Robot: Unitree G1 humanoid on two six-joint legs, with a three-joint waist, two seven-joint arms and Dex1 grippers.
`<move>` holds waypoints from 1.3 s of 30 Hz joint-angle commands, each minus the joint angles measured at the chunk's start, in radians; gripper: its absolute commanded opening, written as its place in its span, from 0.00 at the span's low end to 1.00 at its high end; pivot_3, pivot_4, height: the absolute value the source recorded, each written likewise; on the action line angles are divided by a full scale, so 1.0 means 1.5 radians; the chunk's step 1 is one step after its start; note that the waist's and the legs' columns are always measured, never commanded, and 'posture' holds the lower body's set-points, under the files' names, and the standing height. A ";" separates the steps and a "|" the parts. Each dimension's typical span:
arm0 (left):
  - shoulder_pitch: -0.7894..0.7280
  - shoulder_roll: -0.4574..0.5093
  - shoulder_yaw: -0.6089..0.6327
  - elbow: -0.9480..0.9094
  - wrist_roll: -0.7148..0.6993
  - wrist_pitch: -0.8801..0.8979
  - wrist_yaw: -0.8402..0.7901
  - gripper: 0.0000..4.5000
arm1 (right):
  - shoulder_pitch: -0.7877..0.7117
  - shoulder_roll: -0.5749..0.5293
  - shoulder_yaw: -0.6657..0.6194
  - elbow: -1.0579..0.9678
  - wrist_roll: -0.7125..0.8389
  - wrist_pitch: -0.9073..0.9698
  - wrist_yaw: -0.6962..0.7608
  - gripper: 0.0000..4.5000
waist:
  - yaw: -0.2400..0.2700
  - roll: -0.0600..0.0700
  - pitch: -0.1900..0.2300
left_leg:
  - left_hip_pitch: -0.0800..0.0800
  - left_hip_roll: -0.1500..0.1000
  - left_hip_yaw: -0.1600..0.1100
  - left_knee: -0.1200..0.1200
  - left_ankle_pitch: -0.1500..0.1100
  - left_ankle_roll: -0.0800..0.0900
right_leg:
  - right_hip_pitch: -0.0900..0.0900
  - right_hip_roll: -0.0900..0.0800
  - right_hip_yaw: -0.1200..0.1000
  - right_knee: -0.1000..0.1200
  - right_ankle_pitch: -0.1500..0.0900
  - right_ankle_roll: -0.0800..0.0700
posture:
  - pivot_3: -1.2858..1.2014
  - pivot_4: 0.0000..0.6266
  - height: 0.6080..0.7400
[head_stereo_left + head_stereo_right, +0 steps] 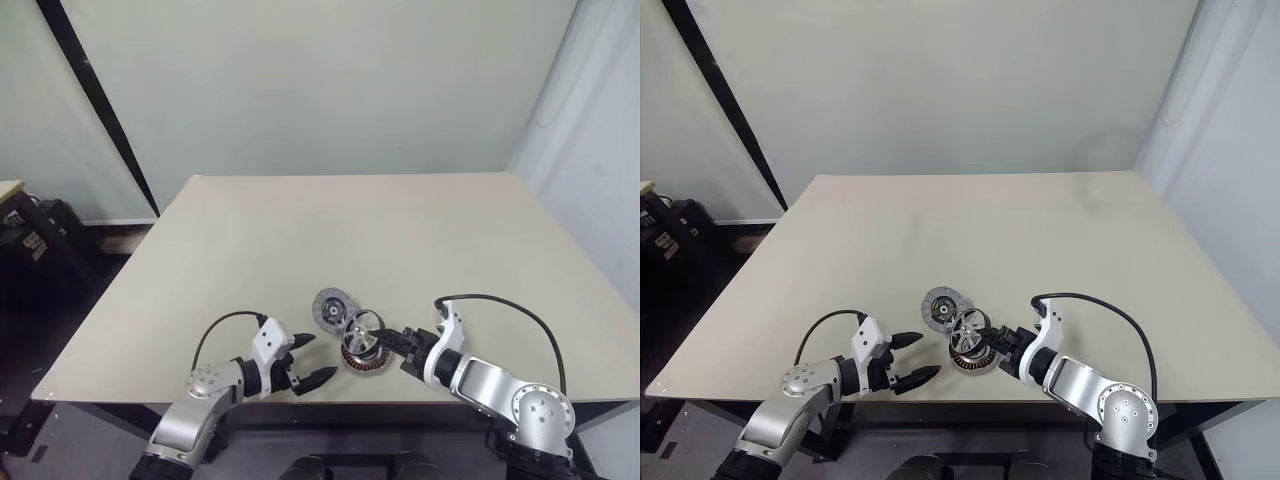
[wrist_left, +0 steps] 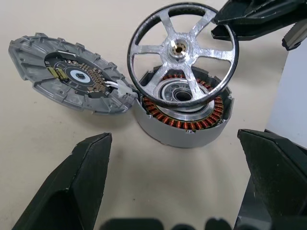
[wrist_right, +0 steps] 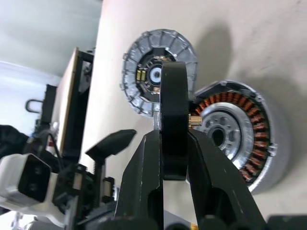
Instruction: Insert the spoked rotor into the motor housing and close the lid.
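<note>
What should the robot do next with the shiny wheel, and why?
Probably tip the spoked rotor flat and lower it into the motor housing. The right gripper pinches its rim, holding it tilted just above the copper coils, not seated yet. The lid lies open beside the housing, and the left gripper waits open.

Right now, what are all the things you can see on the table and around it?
spoked rotor: one, silver with a dark rim, held tilted above the motor housing
motor housing: one, grey with copper coils, near the table's front edge
lid: one, grey, flat on the table, touching the housing, joined by white wires
table: one, beige
right gripper: one, black, shut on the rotor's rim
left gripper: one, black, open, left of the housing
</note>
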 commanded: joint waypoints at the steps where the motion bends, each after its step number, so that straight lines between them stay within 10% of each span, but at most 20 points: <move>1: -0.008 0.003 0.014 -0.017 -0.003 -0.007 -0.001 1.00 | 0.000 -0.010 0.012 -0.009 0.004 -0.007 0.005 0.08 | 0.000 0.000 0.000 | 0.000 0.000 0.000 0.000 0.000 0.000 | 0.000 0.000 0.000 0.000 0.000 0.000 | 0.52 0.00 1.00; 30: -0.021 -0.004 0.007 -0.002 0.001 -0.014 -0.004 1.00 | 0.015 -0.024 0.023 -0.021 0.051 -0.042 -0.029 0.08 | 0.000 0.000 0.000 | 0.000 0.000 -0.001 0.000 0.000 0.000 | 0.001 0.000 0.001 0.000 0.000 0.000 | 0.52 0.00 1.00; 39: -0.017 -0.005 0.007 -0.004 0.002 -0.014 -0.004 1.00 | 0.022 -0.028 0.033 -0.020 0.064 -0.044 -0.041 0.79 | 0.000 0.000 0.000 | 0.000 0.000 0.000 0.000 0.000 0.000 | 0.000 0.000 0.000 0.000 0.000 0.000 | 0.52 0.00 1.00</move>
